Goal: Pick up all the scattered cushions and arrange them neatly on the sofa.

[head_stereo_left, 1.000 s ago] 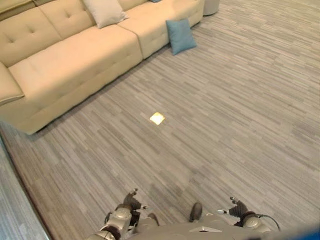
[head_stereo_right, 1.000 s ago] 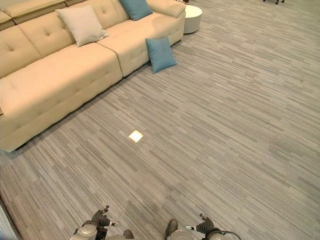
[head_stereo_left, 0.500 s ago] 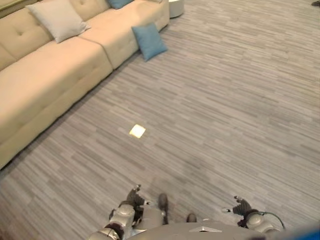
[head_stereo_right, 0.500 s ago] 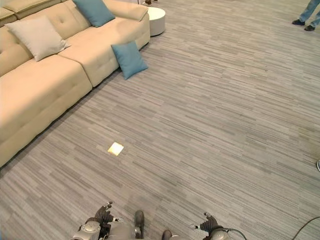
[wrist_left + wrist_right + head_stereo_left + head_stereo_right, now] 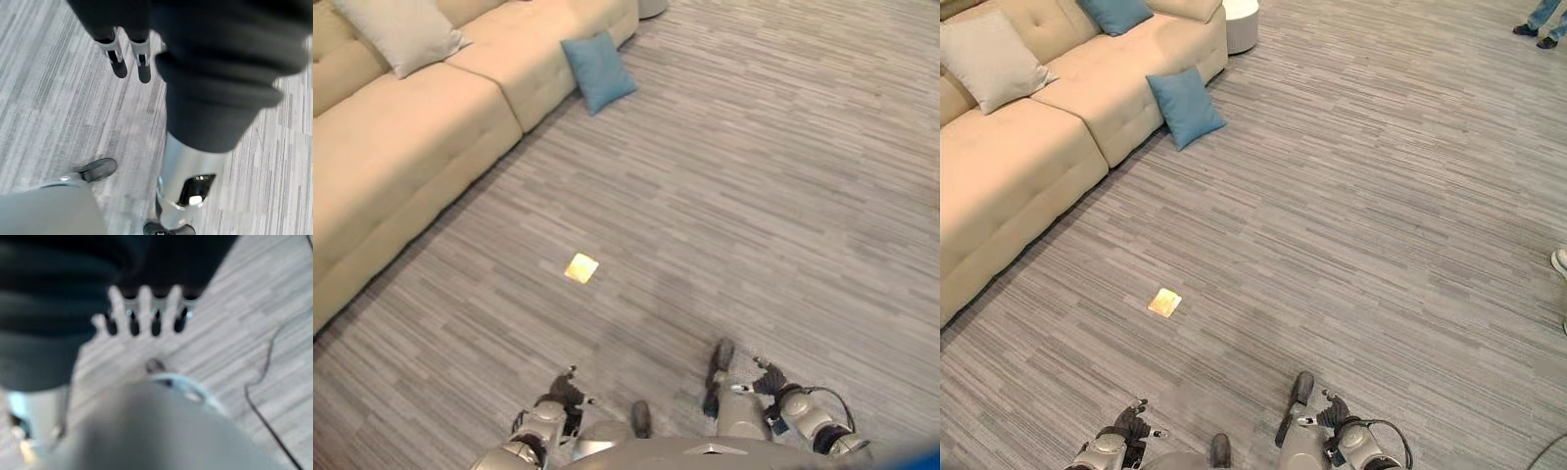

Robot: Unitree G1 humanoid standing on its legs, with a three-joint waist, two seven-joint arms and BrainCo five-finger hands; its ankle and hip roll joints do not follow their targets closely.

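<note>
A blue cushion (image 5: 1185, 106) is leaning against the sofa (image 5: 1028, 166); nothing is being held, both robot hands (image 5: 1126, 431) (image 5: 1337, 416) relaxed open.

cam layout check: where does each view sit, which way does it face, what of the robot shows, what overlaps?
Left eye view: head camera, looking down and ahead at the carpet floor, beige sofa, blue cushion on the floor leaning on it; left hand and right hand at the bottom edge.
Right eye view: same head, slightly offset; adds a blue cushion on the sofa and a person's shoes.
Left wrist view: on the left wrist, facing the floor; straight fingers.
Right wrist view: on the right wrist, facing the floor; straight fingers.
Shared: both eye views show the beige cushion and yellow floor patch.
</note>
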